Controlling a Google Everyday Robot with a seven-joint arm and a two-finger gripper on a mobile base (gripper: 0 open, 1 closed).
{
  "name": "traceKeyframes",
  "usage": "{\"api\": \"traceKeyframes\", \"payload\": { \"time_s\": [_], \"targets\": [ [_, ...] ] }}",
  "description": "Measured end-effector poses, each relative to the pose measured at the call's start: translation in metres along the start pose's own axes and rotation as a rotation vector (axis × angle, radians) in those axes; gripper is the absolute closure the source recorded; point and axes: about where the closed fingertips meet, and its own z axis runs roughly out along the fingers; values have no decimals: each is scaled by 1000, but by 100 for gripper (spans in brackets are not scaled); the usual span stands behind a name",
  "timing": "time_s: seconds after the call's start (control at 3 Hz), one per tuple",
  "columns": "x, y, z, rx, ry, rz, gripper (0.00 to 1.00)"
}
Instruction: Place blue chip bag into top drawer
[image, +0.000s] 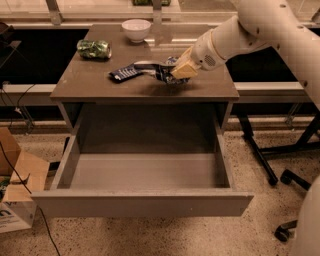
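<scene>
Tool (181, 70), upper centre, is pinching the bag (164, 74) by its right end, just over the counter (95, 85). Open drawer (145, 172) is lying straight down-frame, bag stretching leftward.

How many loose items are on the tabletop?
4: white bowl at back, green can back left, dark-blue packet center, blue chip bag beside it at the gripper. The arm may hide more.

The floor (150, 235) is speckled stone, tan and grey. A brown table (85, 87) stands in the middle. The gripper (174, 74) is just above the table top, on its right side. A cardboard box (22, 175) sits on the floor at the left, with a black cable (17, 175) by it. Black chair legs (260, 160) with wheels stand at the right.
</scene>
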Motion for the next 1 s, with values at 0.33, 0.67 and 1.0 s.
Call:
{"api": "traceKeyframes", "payload": {
  "time_s": [0.33,0.67,1.0],
  "targets": [
    [-32,28,-20,-44,-46,-126,100],
    [-50,66,-38,-120,-76,-243,100],
    [-51,108,-40,-232,-128,-272,100]
  ]
}}
